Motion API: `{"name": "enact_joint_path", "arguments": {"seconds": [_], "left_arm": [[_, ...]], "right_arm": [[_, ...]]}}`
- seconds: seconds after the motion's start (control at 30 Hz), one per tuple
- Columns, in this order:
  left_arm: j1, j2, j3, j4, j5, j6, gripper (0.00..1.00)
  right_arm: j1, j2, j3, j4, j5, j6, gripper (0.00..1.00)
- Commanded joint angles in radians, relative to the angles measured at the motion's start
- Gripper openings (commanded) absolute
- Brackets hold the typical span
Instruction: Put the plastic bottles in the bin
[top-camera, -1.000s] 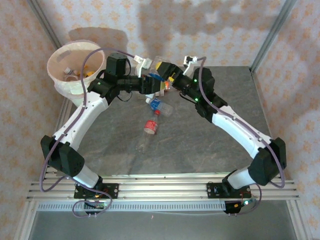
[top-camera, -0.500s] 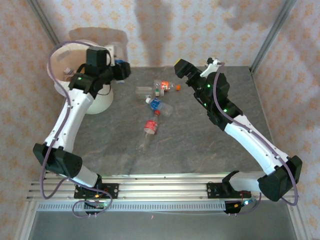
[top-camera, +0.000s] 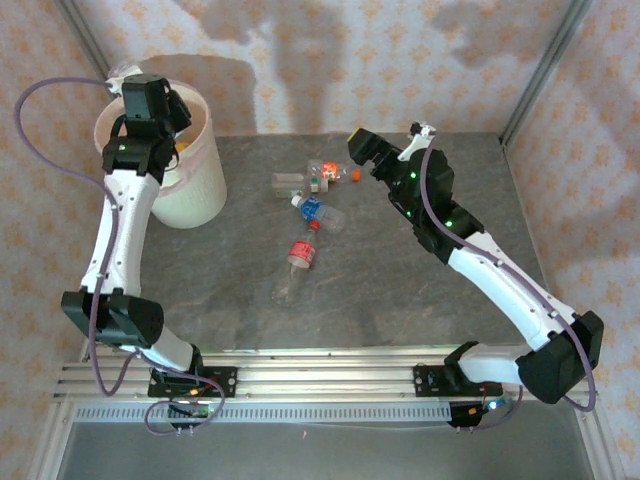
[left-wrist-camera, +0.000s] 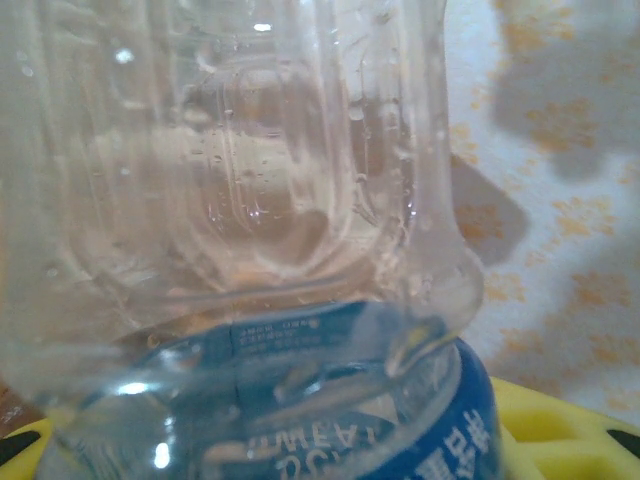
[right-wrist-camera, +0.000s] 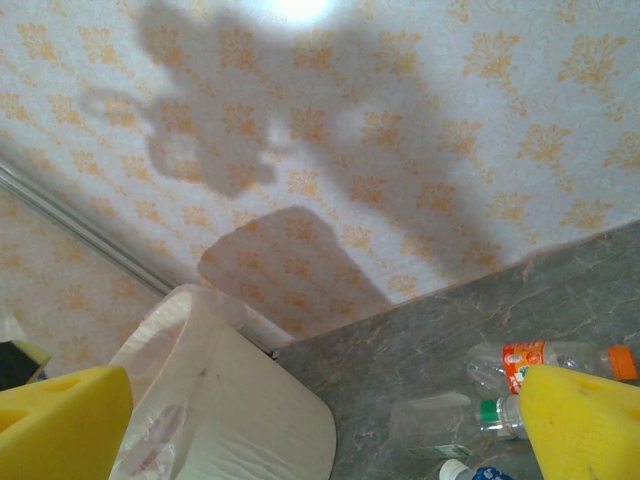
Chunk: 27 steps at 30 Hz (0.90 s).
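**Clear bottle with a blue label** (left-wrist-camera: 250, 200): gripped in the left hand (left-wrist-camera: 290, 438), with the yellow pads (left-wrist-camera: 560, 432) drawn in narrow against its sides. The left arm (top-camera: 125, 215) holds it above the bin.

**Bin** (top-camera: 192, 195): white, with a pale liner, at the far left corner of the counter (top-camera: 400, 290).

**Loose bottles:** all lie mid-counter, well apart from the bin.
- orange-label bottle (top-camera: 328, 175), orange cap
- green-cap bottle (top-camera: 290, 182), clear
- second blue-label bottle (top-camera: 318, 212)
- red-label bottle (top-camera: 303, 252)

**Right hand** (right-wrist-camera: 322, 425): spread wide and holding nothing, hanging just right of the orange-label bottle.
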Motion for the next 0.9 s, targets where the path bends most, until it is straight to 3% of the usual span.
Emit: {"name": "enact_joint_path", "arguments": {"seconds": [0.0,0.2,0.53,0.7,0.87], "left_arm": [[0.005,0.056,0.043,0.08,-0.086,-0.154,0.45],[0.013,0.179,0.11,0.117,-0.195,-0.313,0.45],[0.028,0.402,0.326,-0.069,-0.323,-0.512,0.54],[0.035,0.45,0.387,-0.181,-0.318,-0.602,0.89],[0.037,0.453,0.41,-0.207,-0.25,-0.621,0.97]], "right_arm": [[-0.001,-0.027,-0.008,0.008,-0.03,-0.023,0.99],[-0.002,-0.036,-0.002,-0.026,-0.052,-0.011,0.99],[-0.002,-0.061,-0.022,-0.056,-0.051,0.011,0.99],[-0.002,-0.122,-0.048,-0.063,-0.025,0.006,0.99],[-0.002,-0.139,-0.078,-0.058,-0.003,-0.005,0.99]]}}
